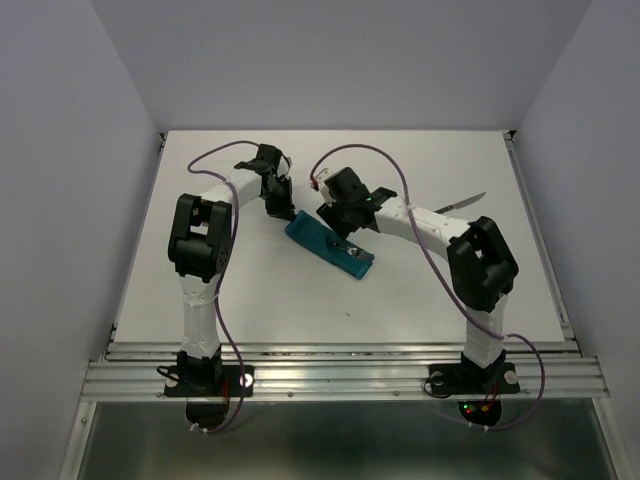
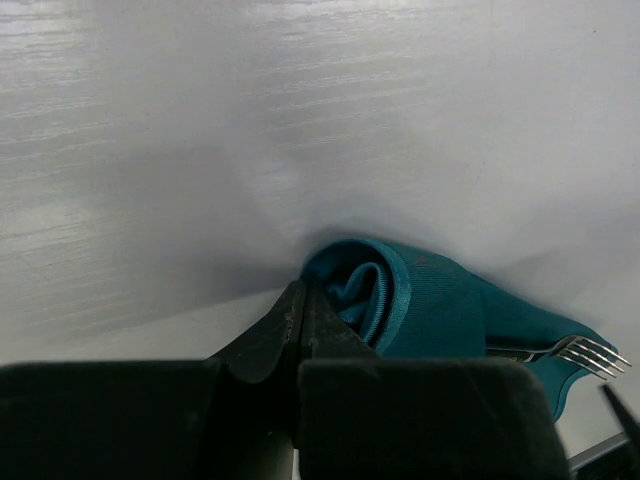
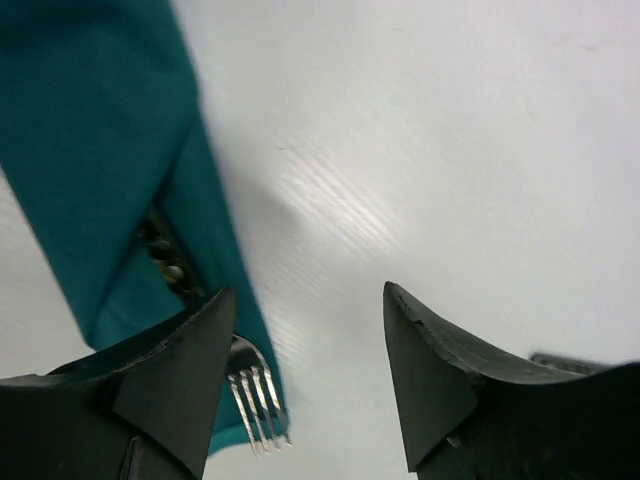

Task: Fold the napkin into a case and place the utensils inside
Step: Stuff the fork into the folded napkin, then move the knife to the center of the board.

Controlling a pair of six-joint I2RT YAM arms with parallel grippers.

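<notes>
— Where was the case [image 1: 330, 247]?
— On the worktop [image 1: 250, 290] between the arms, with the fork [image 3: 255, 400] tines poking from one end, just beside one finger of the right jaws, which stood released.
— And the left jaws?
— Clenched, tips touching the case's rolled other end

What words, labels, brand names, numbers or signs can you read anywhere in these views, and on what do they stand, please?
None: no readable text shows on the teal napkin case, the fork, the knife, the table, the left arm or the right arm.
The small red and green lights at the right arm's base are lights, not characters.
</notes>
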